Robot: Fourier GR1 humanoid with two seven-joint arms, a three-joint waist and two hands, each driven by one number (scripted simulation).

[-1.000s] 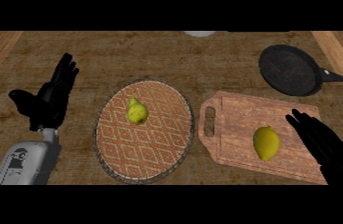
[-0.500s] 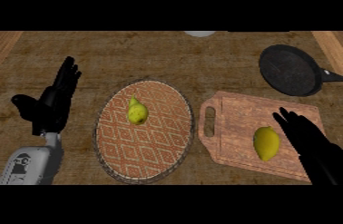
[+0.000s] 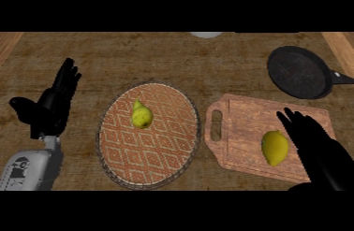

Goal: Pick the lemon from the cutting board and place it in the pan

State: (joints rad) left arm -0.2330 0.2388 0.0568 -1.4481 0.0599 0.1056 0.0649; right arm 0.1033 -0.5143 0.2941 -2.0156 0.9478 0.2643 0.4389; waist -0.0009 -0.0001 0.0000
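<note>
Oval yellow lemon [image 3: 274, 147] on wooden cutting board [image 3: 243, 120]; round black pan [image 3: 298, 78].

Both hands are plain matte black, long slim fingers plus a thick thumb, left hand [image 3: 52, 106] and right hand [image 3: 319, 146] look the same; only the left shows its forearm [image 3: 29, 171], light grey shell with small dark markings

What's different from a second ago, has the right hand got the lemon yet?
Not yet. The right hand has moved left and forward over the cutting board; its open fingers now sit right beside the lemon, not curled round it. The lemon, the pan, the pear on the woven plate and the resting left hand are unchanged.
</note>
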